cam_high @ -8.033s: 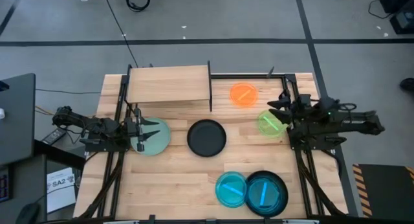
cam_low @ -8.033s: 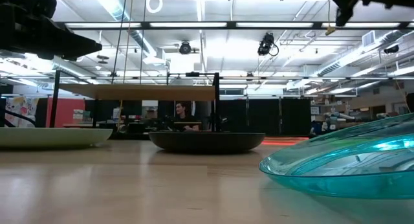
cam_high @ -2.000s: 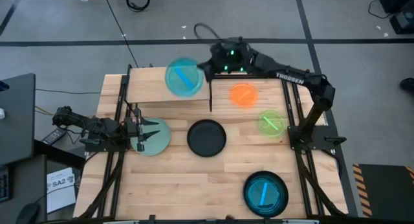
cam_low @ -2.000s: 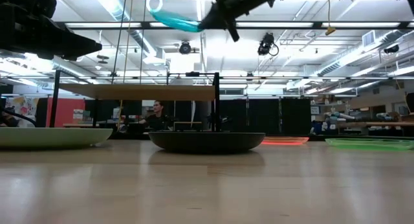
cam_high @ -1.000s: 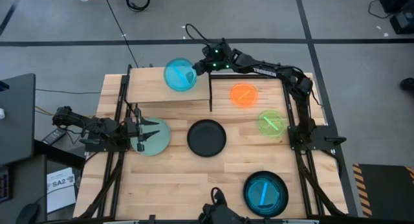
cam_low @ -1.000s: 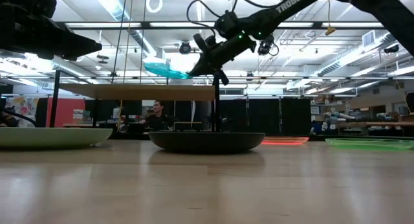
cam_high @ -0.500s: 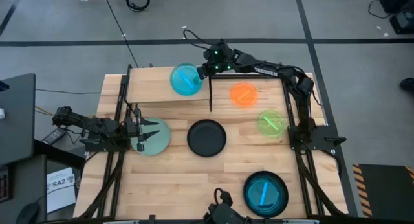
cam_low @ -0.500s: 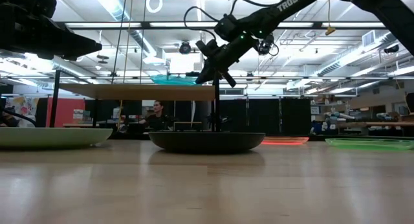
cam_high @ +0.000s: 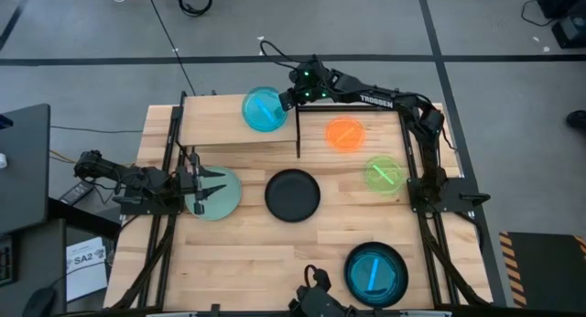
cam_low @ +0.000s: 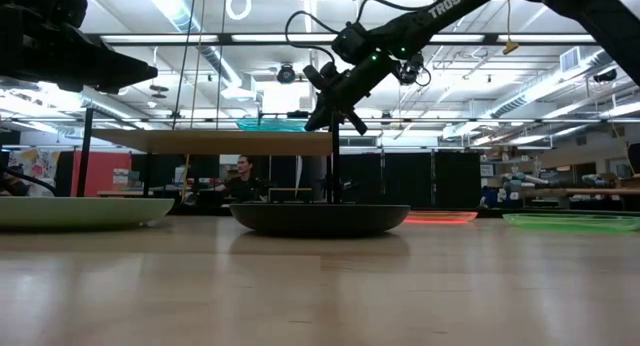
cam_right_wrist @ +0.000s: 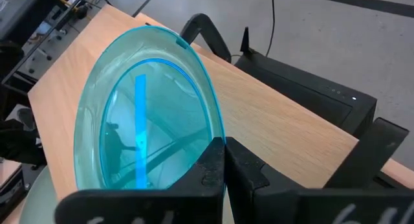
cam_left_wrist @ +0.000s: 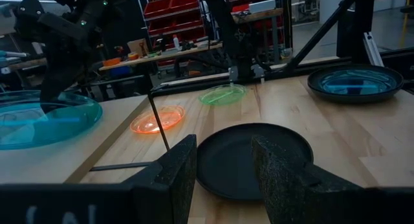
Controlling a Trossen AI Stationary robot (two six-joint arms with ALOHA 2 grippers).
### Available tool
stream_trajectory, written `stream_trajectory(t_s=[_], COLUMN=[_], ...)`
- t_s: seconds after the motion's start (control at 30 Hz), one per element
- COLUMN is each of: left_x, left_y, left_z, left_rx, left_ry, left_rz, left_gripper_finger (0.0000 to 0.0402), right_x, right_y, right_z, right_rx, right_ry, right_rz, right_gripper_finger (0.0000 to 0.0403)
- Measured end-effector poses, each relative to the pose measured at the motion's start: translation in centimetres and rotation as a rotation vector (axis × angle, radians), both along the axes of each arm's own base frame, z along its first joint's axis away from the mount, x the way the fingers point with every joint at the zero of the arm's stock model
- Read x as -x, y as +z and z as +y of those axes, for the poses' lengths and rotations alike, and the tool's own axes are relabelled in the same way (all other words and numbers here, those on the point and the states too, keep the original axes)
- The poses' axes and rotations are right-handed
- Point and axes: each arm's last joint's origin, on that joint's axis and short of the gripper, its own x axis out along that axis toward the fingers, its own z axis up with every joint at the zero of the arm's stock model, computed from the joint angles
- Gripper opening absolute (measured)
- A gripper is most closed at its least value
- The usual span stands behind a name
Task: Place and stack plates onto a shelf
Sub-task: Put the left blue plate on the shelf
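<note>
A translucent blue plate lies on the light-wood shelf near its right end, with my right gripper shut on its rim. In the low view the blue plate sits about level on the shelf board. My left gripper hangs open above the pale mint plate at the table's left, clear of it. A black plate rests at the table's middle. My right gripper pinches the blue plate's rim between its two fingers, on the side toward the table's right. The fingers slant down from the right and from above. The plate's underside rests on the shelf board, about level.
An orange plate and a bright green plate lie right of the shelf. A black plate holding a blue one sits at the near right. The shelf's black leg stands between shelf and orange plate.
My right gripper has come down and a little toward the table's right with the blue plate. The plate, tilted above the shelf a second ago, now lies level on the board.
</note>
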Motion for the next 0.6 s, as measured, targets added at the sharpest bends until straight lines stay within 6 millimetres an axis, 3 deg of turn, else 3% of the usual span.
stream_trajectory(t_s=[0.6], left_x=[0.0], left_y=[0.0], left_z=[0.0], left_rx=[0.0], left_ry=[0.0], left_rz=[0.0], left_gripper_finger=[0.0155], right_x=[0.08], right_y=[-0.02], right_z=[-0.16], right_rx=[0.028], right_ry=[-0.04], right_rz=[0.018], right_gripper_finger=[0.0038])
